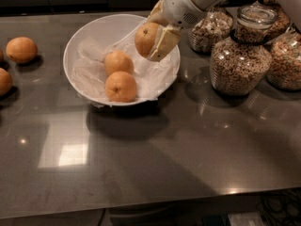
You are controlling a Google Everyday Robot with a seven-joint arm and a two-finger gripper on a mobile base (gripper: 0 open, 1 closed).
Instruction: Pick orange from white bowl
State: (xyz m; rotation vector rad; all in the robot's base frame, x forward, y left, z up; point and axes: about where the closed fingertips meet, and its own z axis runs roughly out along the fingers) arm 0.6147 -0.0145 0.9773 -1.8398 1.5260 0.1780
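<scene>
The white bowl (75,46) with crumpled paper lining stands at the back left of the dark counter. Two oranges lie in it, one (118,62) behind the other (121,86). My gripper (151,40) reaches in from the upper right on a white arm. It is shut on a third orange (145,37) and holds it lifted above the bowl's right side, clear of the paper. One cream finger (164,42) shows on the orange's right side; the other is partly hidden behind the fruit.
Three more oranges lie on the counter at the far left, one (21,49) behind another. Several glass cereal jars stand at the right, the nearest (242,55) just right of the bowl. The counter's front edge runs along the bottom.
</scene>
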